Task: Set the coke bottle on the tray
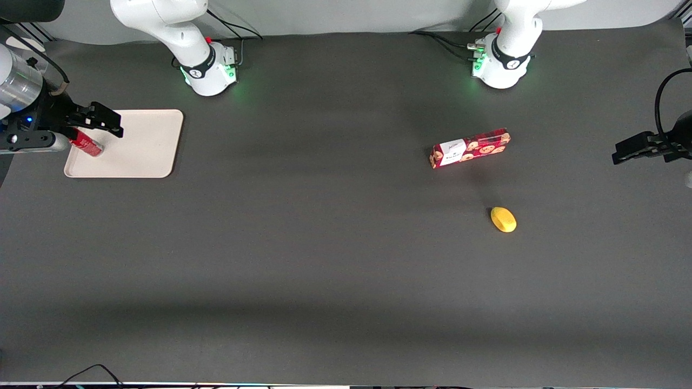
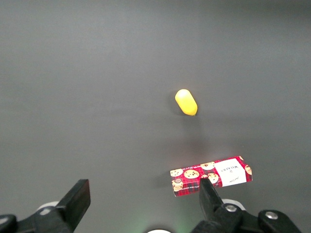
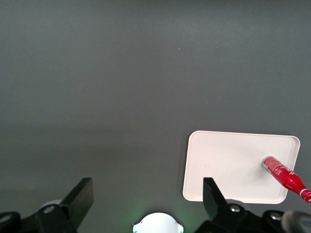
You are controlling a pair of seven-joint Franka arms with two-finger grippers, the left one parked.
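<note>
Hovering above the tray's (image 1: pixel 146 143) edge at my working end of the table, my gripper (image 3: pixel 144 200) hangs open and empty; the coke bottle (image 3: pixel 285 177) lies on the tray; probably light, rigid, slick; best held around its body.

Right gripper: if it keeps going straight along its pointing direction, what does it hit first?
Probably bare table beside the tray. The gripper points down, open, nothing between its fingers; the bottle lies on the tray, out of line. Depth unclear: one finger might clip the tray's rim.
</note>
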